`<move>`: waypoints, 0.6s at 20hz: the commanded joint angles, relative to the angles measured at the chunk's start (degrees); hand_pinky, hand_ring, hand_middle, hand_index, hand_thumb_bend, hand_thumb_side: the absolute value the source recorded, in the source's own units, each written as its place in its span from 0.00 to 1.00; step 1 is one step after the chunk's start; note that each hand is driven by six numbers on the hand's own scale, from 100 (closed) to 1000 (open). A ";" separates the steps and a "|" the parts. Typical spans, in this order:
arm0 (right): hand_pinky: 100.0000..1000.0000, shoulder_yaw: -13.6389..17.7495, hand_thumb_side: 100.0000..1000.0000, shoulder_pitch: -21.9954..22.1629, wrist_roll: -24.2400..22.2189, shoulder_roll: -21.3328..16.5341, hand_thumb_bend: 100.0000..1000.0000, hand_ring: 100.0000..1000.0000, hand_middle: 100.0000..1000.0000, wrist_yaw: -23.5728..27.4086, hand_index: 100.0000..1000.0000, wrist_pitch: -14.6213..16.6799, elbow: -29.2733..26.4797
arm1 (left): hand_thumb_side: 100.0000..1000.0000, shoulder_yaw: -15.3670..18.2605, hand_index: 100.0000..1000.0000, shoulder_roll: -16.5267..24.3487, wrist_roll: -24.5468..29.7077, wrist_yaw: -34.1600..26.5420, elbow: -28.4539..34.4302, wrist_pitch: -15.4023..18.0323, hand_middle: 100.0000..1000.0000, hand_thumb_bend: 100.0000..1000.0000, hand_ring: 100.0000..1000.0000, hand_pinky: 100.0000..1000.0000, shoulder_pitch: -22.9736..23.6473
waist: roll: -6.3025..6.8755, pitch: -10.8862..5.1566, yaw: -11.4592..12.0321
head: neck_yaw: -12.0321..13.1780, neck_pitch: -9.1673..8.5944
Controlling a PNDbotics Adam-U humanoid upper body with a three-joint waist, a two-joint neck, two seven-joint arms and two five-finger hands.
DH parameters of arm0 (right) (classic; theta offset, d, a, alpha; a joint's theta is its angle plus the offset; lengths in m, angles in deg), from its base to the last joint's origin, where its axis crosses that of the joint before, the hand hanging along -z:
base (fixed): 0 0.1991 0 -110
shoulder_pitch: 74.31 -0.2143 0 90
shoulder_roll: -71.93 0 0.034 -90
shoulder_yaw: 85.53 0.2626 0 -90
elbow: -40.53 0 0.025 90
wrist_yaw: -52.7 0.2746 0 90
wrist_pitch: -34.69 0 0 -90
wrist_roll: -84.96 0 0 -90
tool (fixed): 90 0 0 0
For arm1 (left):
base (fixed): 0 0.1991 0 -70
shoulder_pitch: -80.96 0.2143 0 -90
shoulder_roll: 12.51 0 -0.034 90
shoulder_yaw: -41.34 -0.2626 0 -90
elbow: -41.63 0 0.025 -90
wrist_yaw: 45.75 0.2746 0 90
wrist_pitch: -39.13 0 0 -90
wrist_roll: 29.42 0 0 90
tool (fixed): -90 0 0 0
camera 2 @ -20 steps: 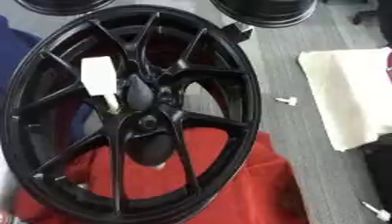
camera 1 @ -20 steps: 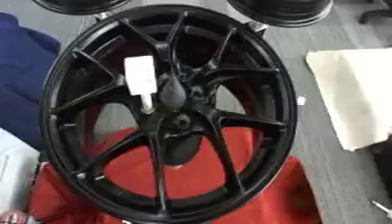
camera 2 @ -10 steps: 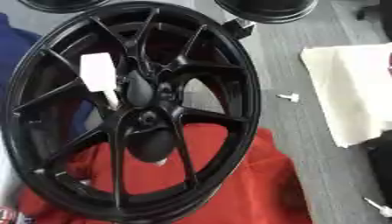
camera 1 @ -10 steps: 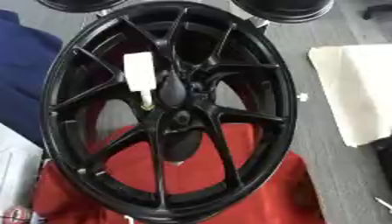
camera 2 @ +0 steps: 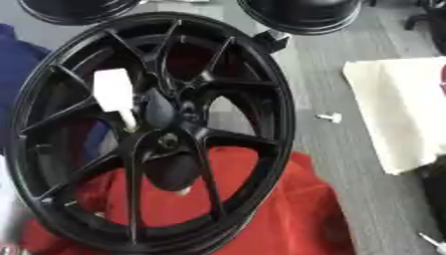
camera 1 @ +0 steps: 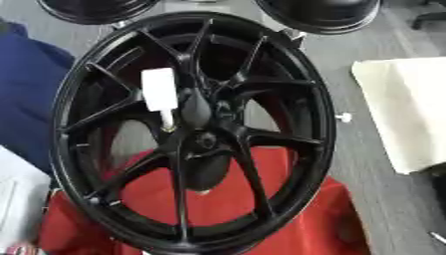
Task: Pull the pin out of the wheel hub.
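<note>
Left eye view: white pin (camera 1: 160, 97) sits in black wheel hub (camera 1: 202, 141), grey floor (camera 1: 366, 189) rightward; no hand visible.

We look down on a grey carpeted floor (camera 2: 348, 164). A red cloth (camera 1: 287, 219) lies at the bottom, a blue fabric (camera 1: 26, 99) to our left, a cream sheet (camera 2: 400, 109) to our right, and dark round rims (camera 1: 322, 12) at the top.
</note>
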 commanded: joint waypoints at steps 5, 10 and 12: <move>0.76 0.57 0.49 -0.35 -0.16 -2.72 0.00 0.56 0.51 -0.80 0.64 0.24 -0.41 | 0.59 -2.88 0.81 4.18 5.81 -0.32 0.60 -0.20 0.73 0.09 0.80 0.84 -3.98 | 0.42 -1.27 0.16 | 0.52 -0.90; 0.76 0.31 0.49 -0.44 -0.56 -2.78 0.00 0.56 0.51 -0.81 0.64 0.16 -0.26 | 0.58 -6.14 0.78 4.46 3.27 -3.36 0.60 -4.29 0.71 0.10 0.79 0.80 -6.36 | 0.53 -0.91 0.49 | 1.07 0.38; 0.76 0.18 0.48 -0.51 -0.76 -2.78 0.00 0.56 0.51 -0.79 0.64 0.11 -0.19 | 0.57 -8.11 0.79 4.24 2.68 -4.29 0.60 -5.35 0.72 0.11 0.79 0.81 -7.54 | 0.60 -0.79 0.49 | 1.22 0.60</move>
